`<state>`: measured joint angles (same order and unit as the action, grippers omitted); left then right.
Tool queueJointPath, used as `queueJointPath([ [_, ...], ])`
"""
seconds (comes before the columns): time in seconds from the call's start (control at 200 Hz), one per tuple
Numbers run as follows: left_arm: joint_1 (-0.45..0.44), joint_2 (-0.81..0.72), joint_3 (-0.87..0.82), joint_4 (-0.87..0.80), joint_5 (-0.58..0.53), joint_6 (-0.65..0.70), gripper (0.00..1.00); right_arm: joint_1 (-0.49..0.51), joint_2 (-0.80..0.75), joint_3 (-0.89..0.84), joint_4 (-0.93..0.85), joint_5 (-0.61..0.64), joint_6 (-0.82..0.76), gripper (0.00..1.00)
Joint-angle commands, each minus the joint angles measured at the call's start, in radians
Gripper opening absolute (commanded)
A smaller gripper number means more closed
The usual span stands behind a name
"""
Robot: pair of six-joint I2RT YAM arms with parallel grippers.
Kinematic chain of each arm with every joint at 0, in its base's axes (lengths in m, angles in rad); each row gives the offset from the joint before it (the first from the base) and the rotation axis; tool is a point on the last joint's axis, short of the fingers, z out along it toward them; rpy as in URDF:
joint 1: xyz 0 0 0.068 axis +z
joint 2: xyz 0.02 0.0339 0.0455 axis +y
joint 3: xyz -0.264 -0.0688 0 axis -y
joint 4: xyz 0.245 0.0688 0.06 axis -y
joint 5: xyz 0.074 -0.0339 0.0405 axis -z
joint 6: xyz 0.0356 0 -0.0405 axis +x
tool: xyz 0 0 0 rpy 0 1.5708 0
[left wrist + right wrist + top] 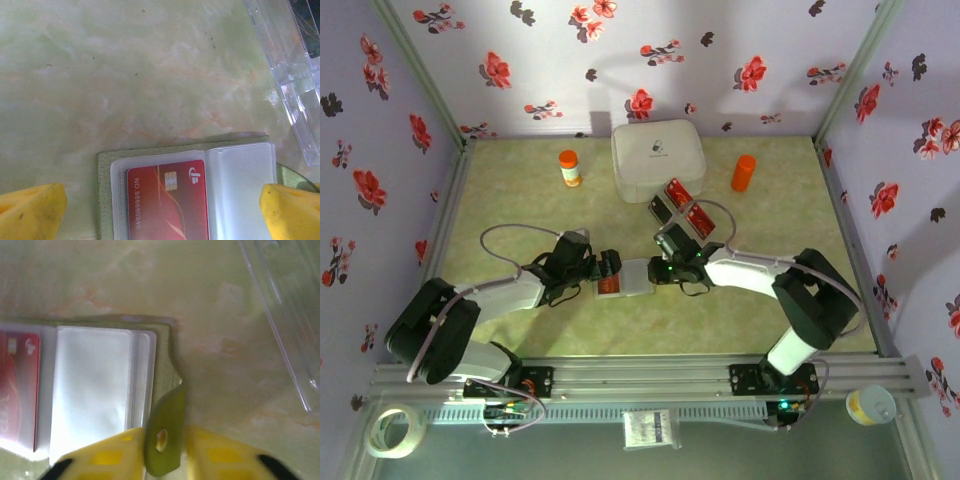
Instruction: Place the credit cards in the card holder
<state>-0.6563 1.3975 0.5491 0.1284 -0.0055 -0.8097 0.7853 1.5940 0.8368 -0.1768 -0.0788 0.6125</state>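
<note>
The card holder (630, 278) lies spread open on the counter (520, 200), about midway across it and nearer than the white box (658, 158). It sits between the two tools, which meet over it from either side.

The left tool (162, 197) stands wide open. One of its yellow fingers (30, 212) is out past the holder's left edge and the other is over the right-hand sleeve, and neither can be seen touching anything. Between them, one red card (167, 200) sits in the holder's left clear sleeve (chip and printed number face up).

The right tool (165, 445) is at the holder's right edge, its jaws a little apart. The olive closing tab (165, 432) stands up between them. I cannot tell whether they pinch the tab or merely flank it.

The other credit cards (688, 205), red and dark ones, rest in the clear plastic tray (712, 215). The tray is just beyond and to the right of the holder, apart from both tools.

Two orange bottles (569, 167) stand far back, one on each side of the white box.
</note>
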Motion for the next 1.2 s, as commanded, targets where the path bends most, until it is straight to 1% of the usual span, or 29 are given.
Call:
queueJointPath([
  [0.0, 0.000, -0.015, -0.006, 0.025, 0.011, -0.008, 1.00, -0.004, -0.070, -0.015, -0.031, 0.029, 0.017, 0.33],
  [0.07, 0.000, -0.018, -0.007, 0.025, 0.011, -0.010, 1.00, -0.004, -0.096, -0.023, -0.033, 0.027, 0.028, 0.33],
  [0.12, 0.000, -0.022, -0.009, 0.025, 0.011, -0.012, 1.00, -0.003, -0.114, -0.030, -0.028, 0.023, 0.038, 0.30],
  [0.17, 0.000, -0.026, -0.011, 0.025, 0.011, -0.013, 1.00, -0.001, -0.130, -0.036, -0.018, 0.018, 0.050, 0.26],
  [0.265, 0.000, -0.031, -0.013, 0.025, 0.011, -0.014, 1.00, 0.015, -0.146, -0.038, -0.001, 0.010, 0.069, 0.15],
  [0.325, 0.000, -0.033, -0.014, 0.025, 0.011, -0.014, 1.00, 0.028, -0.139, -0.035, 0.016, 0.003, 0.081, 0.09],
  [0.445, 0.000, -0.031, -0.012, 0.027, 0.011, -0.016, 1.00, 0.059, -0.091, -0.019, 0.057, -0.011, 0.101, 0.04],
  [0.58, 0.000, -0.028, -0.013, 0.030, 0.012, -0.020, 1.00, 0.087, -0.014, 0.005, 0.084, -0.012, 0.105, 0.01],
  [0.705, 0.001, -0.031, -0.014, 0.028, 0.011, -0.021, 1.00, 0.088, 0.029, -0.002, 0.102, 0.007, 0.106, 0.00],
  [0.815, -0.001, -0.031, -0.014, 0.030, 0.012, -0.022, 1.00, 0.086, 0.043, -0.023, 0.108, 0.028, 0.105, 0.00],
  [1.015, 0.000, -0.025, -0.012, 0.038, 0.016, -0.025, 1.00, 0.084, 0.085, -0.060, 0.135, 0.024, 0.114, 0.00],
  [1.195, 0.000, -0.005, -0.011, 0.055, 0.028, -0.031, 1.00, 0.084, 0.083, -0.083, 0.157, 0.022, 0.127, 0.00],
])
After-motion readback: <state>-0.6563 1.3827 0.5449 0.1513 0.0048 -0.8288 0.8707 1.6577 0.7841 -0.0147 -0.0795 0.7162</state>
